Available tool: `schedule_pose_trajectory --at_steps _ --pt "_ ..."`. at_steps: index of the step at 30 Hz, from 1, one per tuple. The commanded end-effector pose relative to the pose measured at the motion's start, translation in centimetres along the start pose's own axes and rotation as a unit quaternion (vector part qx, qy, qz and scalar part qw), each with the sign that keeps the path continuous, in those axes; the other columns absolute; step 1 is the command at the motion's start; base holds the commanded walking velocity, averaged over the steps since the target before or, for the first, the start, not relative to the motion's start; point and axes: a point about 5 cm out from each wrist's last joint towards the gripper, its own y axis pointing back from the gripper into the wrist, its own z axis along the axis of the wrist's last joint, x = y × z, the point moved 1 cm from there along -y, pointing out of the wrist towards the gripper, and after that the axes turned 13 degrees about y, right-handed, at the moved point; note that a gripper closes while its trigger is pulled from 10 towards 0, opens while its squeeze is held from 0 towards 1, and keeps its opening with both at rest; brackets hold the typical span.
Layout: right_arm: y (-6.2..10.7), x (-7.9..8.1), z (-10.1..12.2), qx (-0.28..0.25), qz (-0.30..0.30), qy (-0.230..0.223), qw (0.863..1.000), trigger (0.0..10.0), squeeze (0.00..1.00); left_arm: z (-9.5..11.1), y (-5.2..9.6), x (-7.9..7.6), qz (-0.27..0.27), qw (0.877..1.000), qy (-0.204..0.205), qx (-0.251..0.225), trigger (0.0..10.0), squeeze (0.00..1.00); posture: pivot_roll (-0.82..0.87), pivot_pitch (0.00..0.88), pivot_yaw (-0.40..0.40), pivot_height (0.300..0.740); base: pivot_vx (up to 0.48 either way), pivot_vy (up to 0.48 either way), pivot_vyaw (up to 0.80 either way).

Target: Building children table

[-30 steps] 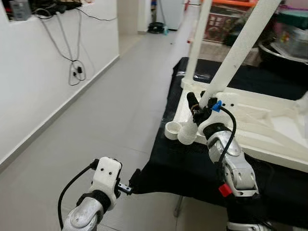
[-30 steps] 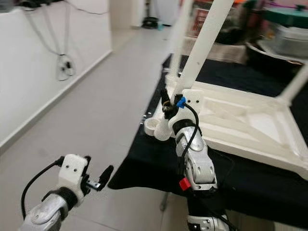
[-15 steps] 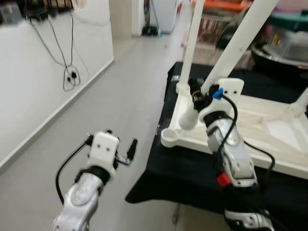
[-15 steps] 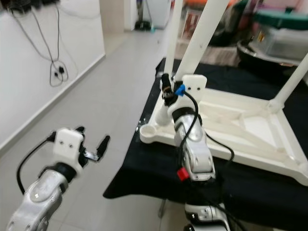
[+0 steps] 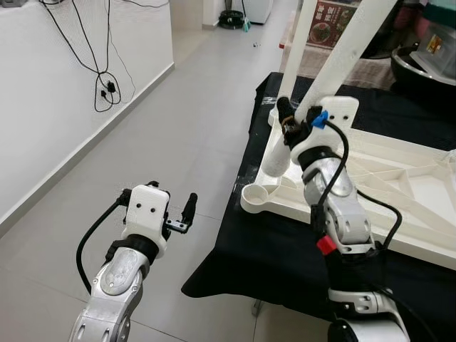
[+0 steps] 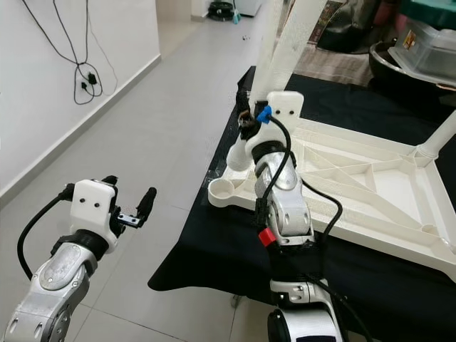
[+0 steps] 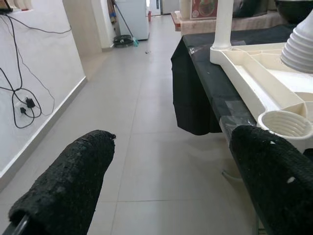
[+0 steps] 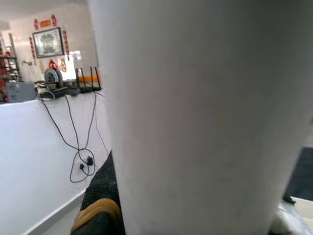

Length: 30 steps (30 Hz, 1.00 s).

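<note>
The white children's table (image 5: 399,178) lies upside down on a black cloth (image 5: 263,249). My right gripper (image 5: 292,121) is shut on a loose white table leg (image 5: 349,43) that slants up and away. The leg's ribbed lower end (image 5: 274,160) hangs just behind the empty round corner socket (image 5: 255,196). In the right wrist view the leg (image 8: 195,122) is very close, with one black finger (image 8: 100,196) beside it. My left gripper (image 5: 182,214) is open over the floor, left of the table corner. Its wrist view looks past both fingers (image 7: 63,181) at the socket (image 7: 288,125).
A fitted leg (image 5: 303,35) stands at the table's far corner and another (image 6: 442,135) at the right. A white wall with hanging cables (image 5: 107,85) runs along the left. Grey tiled floor (image 5: 192,128) lies between wall and table. Bins and a basin (image 5: 427,64) crowd the back right.
My left arm has risen and swung toward the table corner, its gripper still open. The right gripper keeps the leg; its lower end now sits slightly farther back from the socket. The camera shifted.
</note>
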Motion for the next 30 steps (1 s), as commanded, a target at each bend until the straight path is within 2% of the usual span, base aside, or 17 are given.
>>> schedule_pose_trajectory --at_steps 1,8,19,27,30 --pt "-0.3 -0.4 0.4 -0.009 -0.004 0.001 1.0 10.0 0.0 0.6 -0.3 0.1 0.009 1.0 0.002 -0.009 10.0 0.0 0.1 0.052 -0.1 0.74 0.0 0.0 0.0" --pt "-0.3 -0.2 0.3 -0.01 -0.002 -0.004 1.0 10.0 0.0 1.9 -0.7 0.1 0.012 0.999 -0.014 -0.033 10.0 0.0 0.1 0.05 -0.102 0.74 0.035 0.0 0.0" --pt "-0.1 0.2 0.2 -0.009 0.002 -0.004 1.0 10.0 0.0 1.2 -0.9 0.1 0.007 0.999 -0.032 -0.019 10.0 0.0 0.1 0.053 -0.097 0.74 0.273 0.0 0.0" --pt "0.1 0.3 -0.1 -0.005 0.004 -0.004 1.0 10.0 0.0 0.9 -0.6 -0.6 -0.009 0.999 -0.036 -0.014 10.0 0.0 0.1 0.043 -0.098 0.74 0.312 0.0 0.0" --pt "0.2 0.3 -0.2 -0.003 0.004 -0.003 1.0 10.0 0.0 0.8 -0.6 -0.7 -0.008 0.999 -0.034 -0.014 10.0 0.0 0.1 0.038 -0.096 0.74 0.0 0.0 0.0"
